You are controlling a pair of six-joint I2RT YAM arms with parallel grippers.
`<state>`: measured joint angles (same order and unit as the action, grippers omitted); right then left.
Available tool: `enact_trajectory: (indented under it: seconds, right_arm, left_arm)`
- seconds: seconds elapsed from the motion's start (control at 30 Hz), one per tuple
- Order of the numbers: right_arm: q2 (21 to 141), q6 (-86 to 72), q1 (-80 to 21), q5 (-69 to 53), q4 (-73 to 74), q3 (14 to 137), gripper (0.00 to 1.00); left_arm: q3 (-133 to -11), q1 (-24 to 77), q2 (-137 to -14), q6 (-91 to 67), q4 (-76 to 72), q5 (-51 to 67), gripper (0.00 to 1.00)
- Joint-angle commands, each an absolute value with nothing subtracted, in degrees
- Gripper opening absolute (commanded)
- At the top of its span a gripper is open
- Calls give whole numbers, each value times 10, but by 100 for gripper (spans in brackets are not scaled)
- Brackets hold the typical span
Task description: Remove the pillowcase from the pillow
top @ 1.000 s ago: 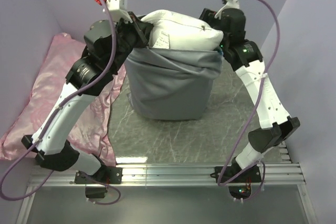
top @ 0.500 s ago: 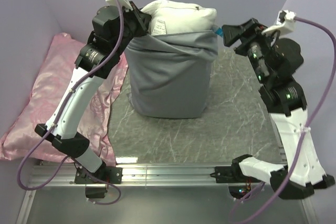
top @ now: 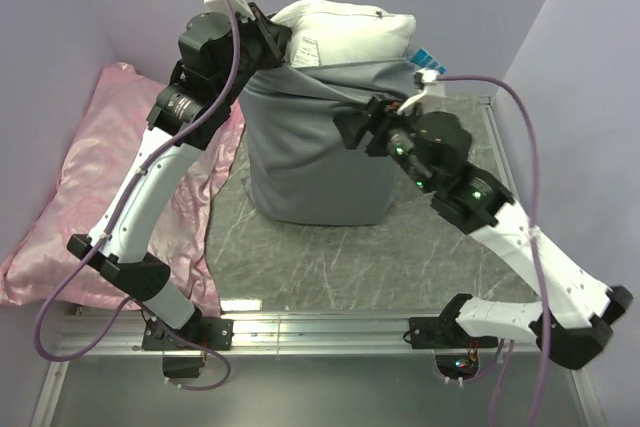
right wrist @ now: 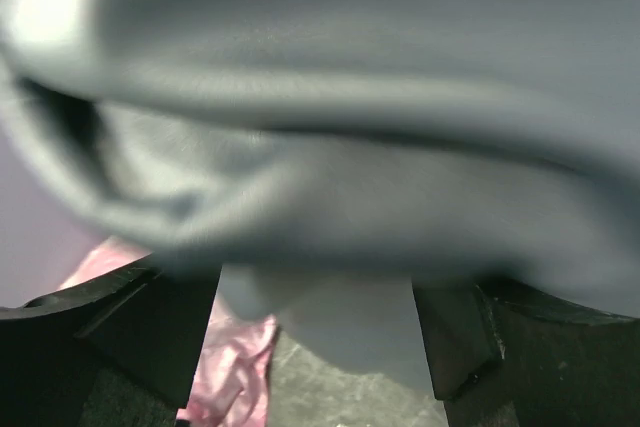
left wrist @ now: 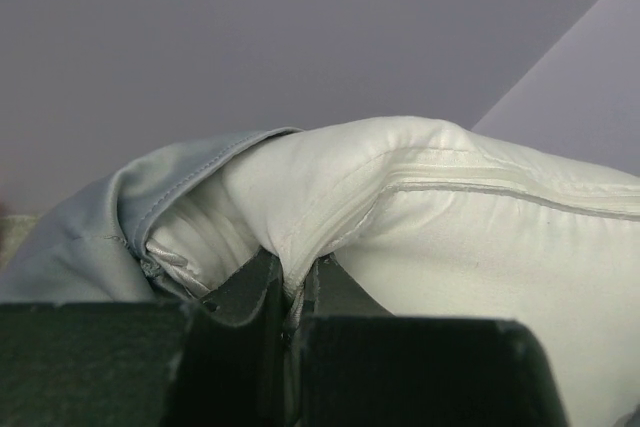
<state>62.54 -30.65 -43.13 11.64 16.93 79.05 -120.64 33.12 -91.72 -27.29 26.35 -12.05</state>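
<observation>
The white pillow (top: 345,37) stands upright in the middle of the table, its top sticking out of the grey-blue pillowcase (top: 310,162), which sheathes its lower part. My left gripper (top: 272,45) is shut on the pillow's top left corner; in the left wrist view the white pillow (left wrist: 440,207) is pinched between the fingers, with the pillowcase hem (left wrist: 150,197) just left. My right gripper (top: 352,127) is open, pressed against the pillowcase's right front face below the rim. In the right wrist view the blurred pillowcase (right wrist: 330,147) fills the frame between the spread fingers (right wrist: 150,327).
A pink rose-patterned satin pillow (top: 100,187) lies at the left of the table, also glimpsed in the right wrist view (right wrist: 235,367). The marbled table top (top: 440,217) shows around the pillow. Purple walls close in the back and both sides.
My right arm swung from the pillow's right side down and left to the pillowcase's front. The left gripper stayed on the pillow corner.
</observation>
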Motion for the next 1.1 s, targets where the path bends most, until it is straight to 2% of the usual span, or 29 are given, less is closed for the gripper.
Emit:
enact_trajectory:
  seconds: [0.0, 0.03, 0.07, 0.13, 0.17, 0.2, 0.23, 0.3, 0.47, 0.6, 0.7, 0.9, 0.93, 1.0, 1.07]
  right_arm:
    - [663, -330, -463, 203, 141, 806, 81]
    - [687, -331, -472, 214, 148, 811, 81]
    - [696, -334, -474, 229, 151, 816, 76]
    - [698, -341, -482, 242, 143, 800, 63]
    - [693, -344, -485, 244, 134, 783, 50]
    - [685, -353, -489, 246, 117, 745, 19]
    - [671, -355, -492, 245, 110, 724, 11]
    - [663, -361, -499, 248, 113, 677, 3]
    - [611, -392, -504, 252, 104, 554, 0]
    - [586, -410, -504, 240, 105, 480, 7]
    - [564, -417, -504, 246, 111, 449, 11]
    - [534, -402, -502, 250, 127, 450, 11]
    - [540, -399, -501, 250, 130, 456, 10]
    - [554, -388, -494, 242, 130, 473, 0]
    - [586, -385, -490, 222, 132, 480, 0]
  left_arm:
    - [-1184, 333, -922, -277, 300, -97, 0]
    - [-1184, 333, -919, -277, 300, -94, 1]
    - [-1186, 332, -919, -275, 300, -92, 1]
    - [-1187, 332, -916, -273, 301, -92, 1]
    - [-1191, 333, -913, -269, 301, -95, 0]
    - [-1199, 332, -917, -267, 304, -100, 0]
    - [-1208, 330, -922, -265, 315, -101, 1]
    - [-1251, 323, -935, -262, 332, -102, 0]
    - [-1304, 301, -965, -268, 353, -88, 0]
    - [-1305, 271, -965, -279, 349, -72, 0]
    - [-1304, 249, -964, -287, 349, -59, 0]
    - [-1286, 211, -943, -300, 338, -29, 0]
    - [-1282, 210, -937, -300, 337, -26, 0]
    - [-1267, 208, -929, -301, 333, -30, 0]
    - [-1254, 201, -916, -302, 328, -29, 1]
